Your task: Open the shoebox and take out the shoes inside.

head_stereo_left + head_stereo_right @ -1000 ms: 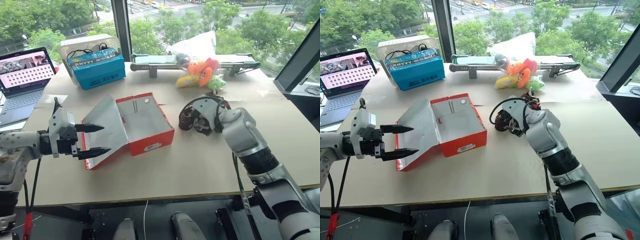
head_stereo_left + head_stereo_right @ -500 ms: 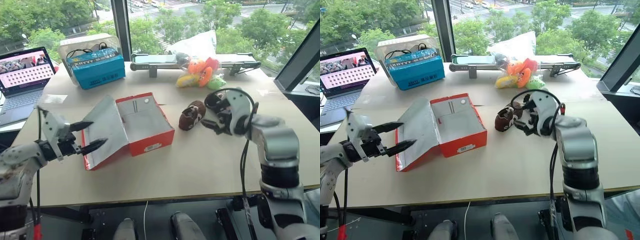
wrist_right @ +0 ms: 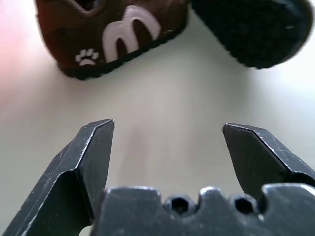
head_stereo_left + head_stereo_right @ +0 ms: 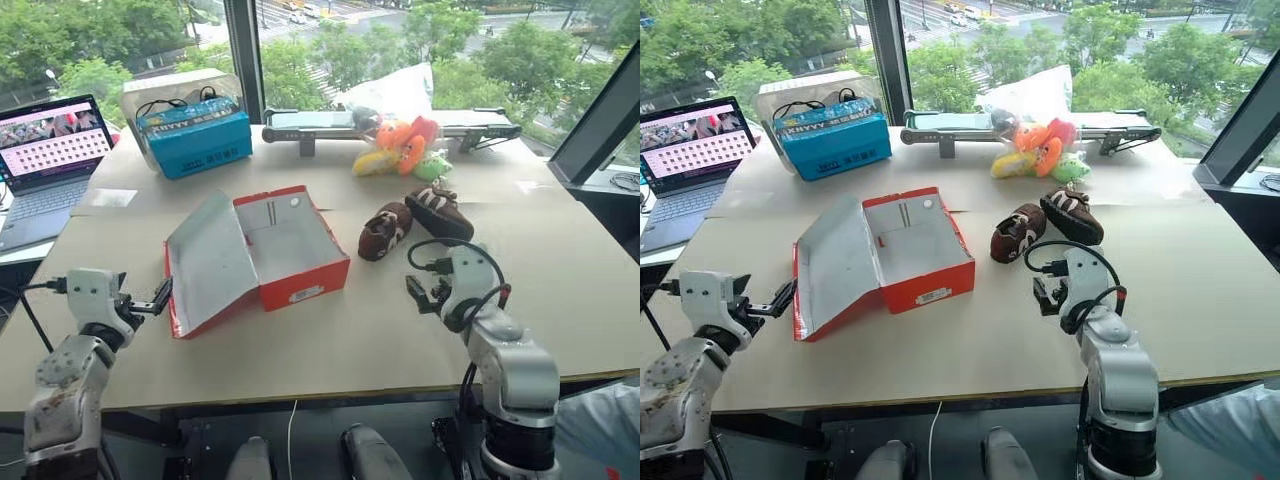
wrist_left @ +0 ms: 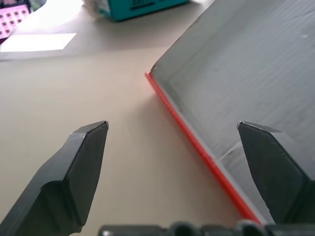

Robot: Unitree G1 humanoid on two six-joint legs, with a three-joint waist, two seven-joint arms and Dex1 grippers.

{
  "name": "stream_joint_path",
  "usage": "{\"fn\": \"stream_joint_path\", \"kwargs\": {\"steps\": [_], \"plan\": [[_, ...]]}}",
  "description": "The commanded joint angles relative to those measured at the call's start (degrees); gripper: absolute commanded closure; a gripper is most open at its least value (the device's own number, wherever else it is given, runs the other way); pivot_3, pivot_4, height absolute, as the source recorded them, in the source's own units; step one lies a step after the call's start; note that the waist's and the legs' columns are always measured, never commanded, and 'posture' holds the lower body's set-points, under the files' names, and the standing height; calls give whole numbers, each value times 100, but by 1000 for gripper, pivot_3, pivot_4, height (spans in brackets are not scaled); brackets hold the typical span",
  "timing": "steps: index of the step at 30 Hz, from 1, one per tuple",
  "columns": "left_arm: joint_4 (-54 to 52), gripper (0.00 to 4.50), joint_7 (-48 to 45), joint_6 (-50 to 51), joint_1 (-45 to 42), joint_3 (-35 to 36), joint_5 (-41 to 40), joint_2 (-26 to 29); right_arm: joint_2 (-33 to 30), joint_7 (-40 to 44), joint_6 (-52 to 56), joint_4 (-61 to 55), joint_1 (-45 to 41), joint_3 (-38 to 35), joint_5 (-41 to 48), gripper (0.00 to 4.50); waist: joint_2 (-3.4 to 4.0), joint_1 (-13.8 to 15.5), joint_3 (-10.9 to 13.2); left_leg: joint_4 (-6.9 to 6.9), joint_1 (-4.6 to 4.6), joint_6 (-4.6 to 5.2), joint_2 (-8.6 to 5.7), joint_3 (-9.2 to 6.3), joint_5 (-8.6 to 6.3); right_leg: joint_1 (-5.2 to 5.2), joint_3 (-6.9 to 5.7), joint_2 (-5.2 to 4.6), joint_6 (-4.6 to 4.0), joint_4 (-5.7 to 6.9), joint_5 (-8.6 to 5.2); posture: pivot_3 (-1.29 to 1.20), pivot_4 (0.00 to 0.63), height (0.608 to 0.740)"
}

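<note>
Shoebox (image 4: 270, 255) open on table (image 4: 350, 340), lid (image 4: 208, 262) flung back toward robot's left, inside bare. Both shoes (image 4: 410, 220) out, lying on table just right of box, close together. Left claw (image 5: 172, 147) spread wide, empty, near lid's red edge. Right claw (image 3: 167, 147) spread wide, empty, low over table, short of shoes. Blue box (image 4: 194, 137), plush toys (image 4: 400, 145) at far edge.

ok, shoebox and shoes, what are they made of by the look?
Shoebox: looks like cardboard, printed red outside, matt grey-white inside; thin flat walls and a lid folded open along one edge. Shoes: probably suede-like fabric or synthetic, matt dark brown with white stripes; the black soles look like textured rubber in the right wrist view. Exact fabric is unclear.
</note>
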Motion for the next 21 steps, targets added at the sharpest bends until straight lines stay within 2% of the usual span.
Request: {"fn": "stream_joint_path", "kwargs": {"steps": [1, 7, 21], "plan": [[161, 0, 55, -384, 94, 194, 67, 48, -249, -334, -993, -82, 400, 370, -418, 337, 0, 2, 0, 0, 1, 0, 0, 0, 0, 0, 0, 0, 0, 0, 0, 0, 150, 740], [904, 0, -119, -764, 10, 346, -37, 124, -465, -535, -1876, 405, 676, 475, -593, 337, -3, 0, -2, -1, 7, 0, -3, 2, 0, 8, 0, -3, 0, -10, 0, 0, 150, 740], [1505, 0, -469, -1210, -172, 241, -87, 201, -478, -717, -2381, 945, 708, 339, -564, 337, -3, 13, -2, -1, 6, 0, -2, 2, 0, 10, -1, -3, 0, -13, 0, 0, 150, 740]]}}
